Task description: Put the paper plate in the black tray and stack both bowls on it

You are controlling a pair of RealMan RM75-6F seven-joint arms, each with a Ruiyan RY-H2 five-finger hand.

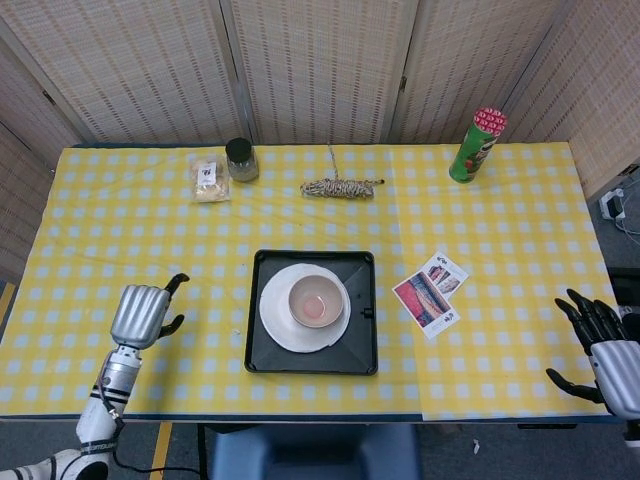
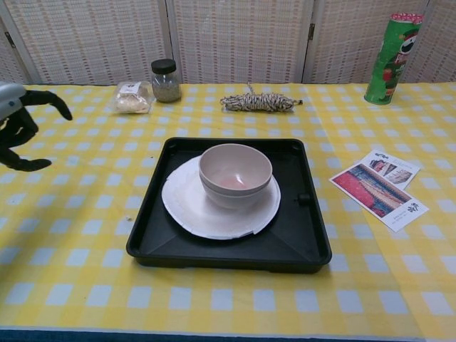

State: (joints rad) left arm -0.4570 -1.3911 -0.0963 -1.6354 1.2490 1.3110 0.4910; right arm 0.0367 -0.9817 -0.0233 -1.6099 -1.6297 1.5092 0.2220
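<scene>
While both hands hung apart from it, the tray (image 1: 312, 357) held the paper plate (image 1: 278, 322) with the stacked bowls (image 1: 317, 301).
Jar (image 1: 241, 158), rope (image 1: 342, 187), can (image 1: 476, 144) and leaflet (image 1: 432, 294) lay around; left hand (image 1: 140, 314) and right hand (image 1: 600, 350) hovered empty, fingers spread.

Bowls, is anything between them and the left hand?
No, only bare tablecloth lies between the left hand and the stacked bowls, which sit on the paper plate in the black tray.

Woven folding screens (image 1: 310, 65) stand behind the table (image 1: 120, 240) — yellow-checked cloth (evenly lit).
</scene>
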